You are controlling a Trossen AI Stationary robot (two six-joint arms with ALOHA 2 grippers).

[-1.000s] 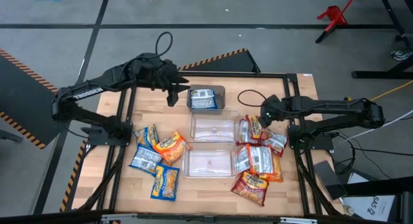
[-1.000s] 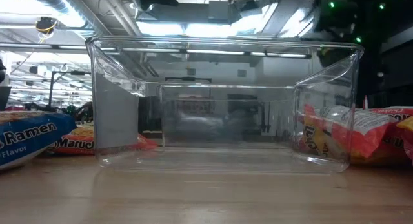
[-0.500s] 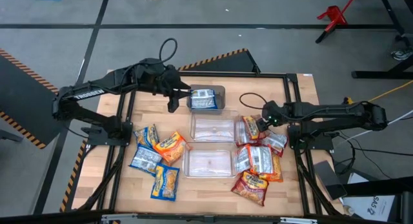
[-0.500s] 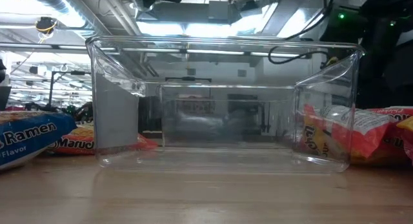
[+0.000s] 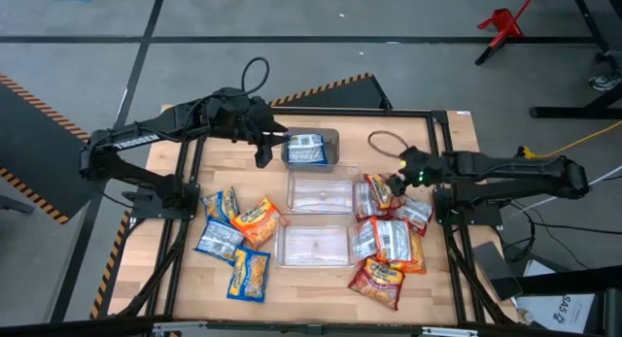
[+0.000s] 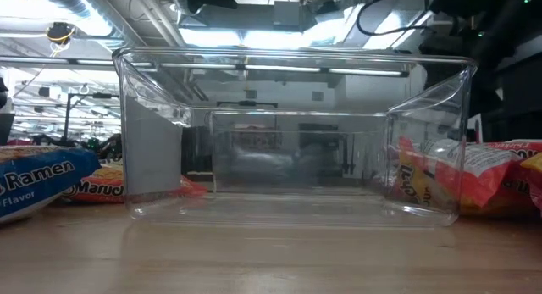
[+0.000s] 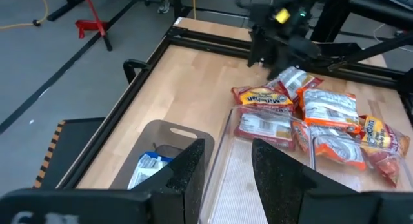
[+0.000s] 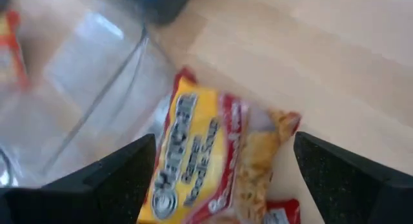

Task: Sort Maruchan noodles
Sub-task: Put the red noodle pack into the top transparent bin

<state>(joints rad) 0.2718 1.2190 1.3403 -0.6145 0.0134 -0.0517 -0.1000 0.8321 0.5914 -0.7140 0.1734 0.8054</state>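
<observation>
Alignment needs care: we centre the wide-open right end effector (image 8: 222, 179) over the orange Maruchan packet (image 8: 200, 162); left end effector (image 5: 262, 148), fingers narrowly parted, empty.

Wooden table (image 5: 321, 279) with a black frame round it. Two clear bins and a grey one in a row down the middle: the far bin (image 5: 311, 148) has a blue packet in it, the middle bin (image 5: 319, 193) and near bin (image 5: 315, 245) look empty. Loose packets on the left (image 5: 236, 242), blue and orange ones, and a bigger heap on the right (image 5: 389, 240), mostly red and orange, some overlapping.
</observation>
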